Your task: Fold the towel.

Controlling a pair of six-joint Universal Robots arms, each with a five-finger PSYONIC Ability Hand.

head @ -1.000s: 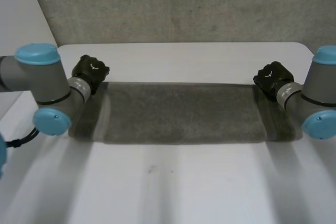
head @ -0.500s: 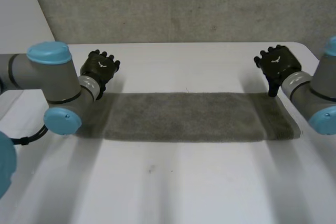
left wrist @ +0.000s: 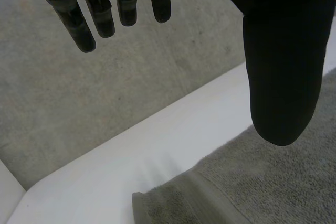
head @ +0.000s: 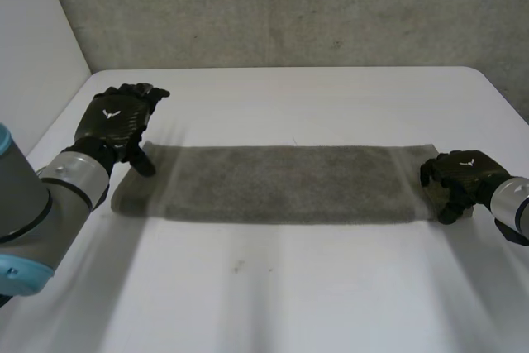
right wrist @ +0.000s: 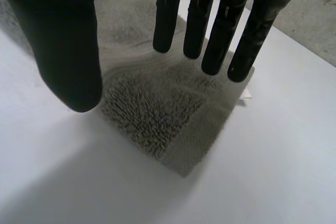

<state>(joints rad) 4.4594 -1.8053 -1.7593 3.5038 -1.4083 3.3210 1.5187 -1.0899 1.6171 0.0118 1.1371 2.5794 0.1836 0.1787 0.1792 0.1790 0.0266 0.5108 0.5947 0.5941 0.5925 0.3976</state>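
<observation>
The white table (head: 273,287) lies bare at its near side. Beyond that, the grey towel (head: 281,183) lies flat as a long strip running across from left to right. At the strip's right end is the right hand (head: 463,175); its wrist view shows straight fingers (right wrist: 195,19) spread well apart from the thumb (right wrist: 68,51) over the towel's short edge, holding nothing. Further back, the left hand (head: 116,121) is over the towel's left far corner, its fingers (left wrist: 105,9) also straight, its thumb (left wrist: 283,66) wide of them, and empty. A rough grey wall (head: 289,14) stands behind the table.
</observation>
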